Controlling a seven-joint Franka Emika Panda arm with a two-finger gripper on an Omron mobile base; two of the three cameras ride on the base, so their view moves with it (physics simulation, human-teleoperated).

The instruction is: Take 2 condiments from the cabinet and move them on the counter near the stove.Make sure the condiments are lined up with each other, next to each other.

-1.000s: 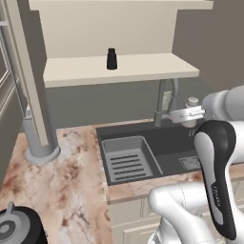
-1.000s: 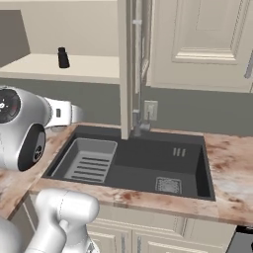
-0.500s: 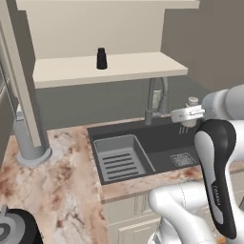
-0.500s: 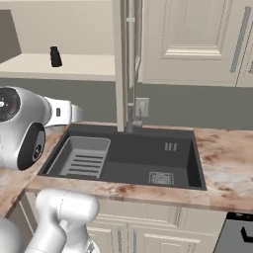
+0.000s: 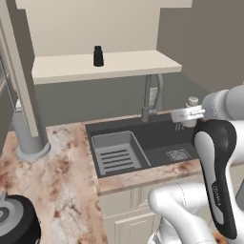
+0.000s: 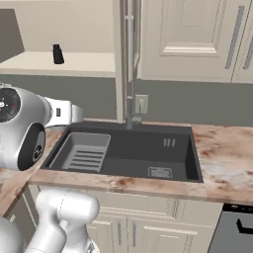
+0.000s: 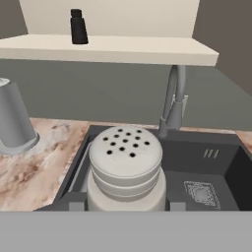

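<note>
- Since a second ago, our base cameras have swung, so the sink (image 5: 143, 145) and shelf (image 5: 105, 65) sit at new places in both base views; the things themselves have not moved.
- We see the pale shaker (image 7: 126, 170) held in our claw (image 5: 187, 114), the jaws closed on its sides, its holed cap facing the hand camera.
- In the left base view, that shaker (image 5: 191, 106) is up in the air over the right part of the dark sink, just right of the tap (image 5: 151, 97).
- We see the black shaker (image 5: 98, 55) standing upright on the cabinet shelf, above and left of the sink.
- In the right base view, the black shaker (image 6: 58, 54) stands at the upper left on the shelf, well apart from the arm.
- Our counter (image 5: 57, 181) of pink marbled stone runs round the sink; a grey cylinder (image 5: 29, 138) stands on it at the left.
- At the lower right corner of the right base view, we see the dishwasher front (image 6: 236, 227).
</note>
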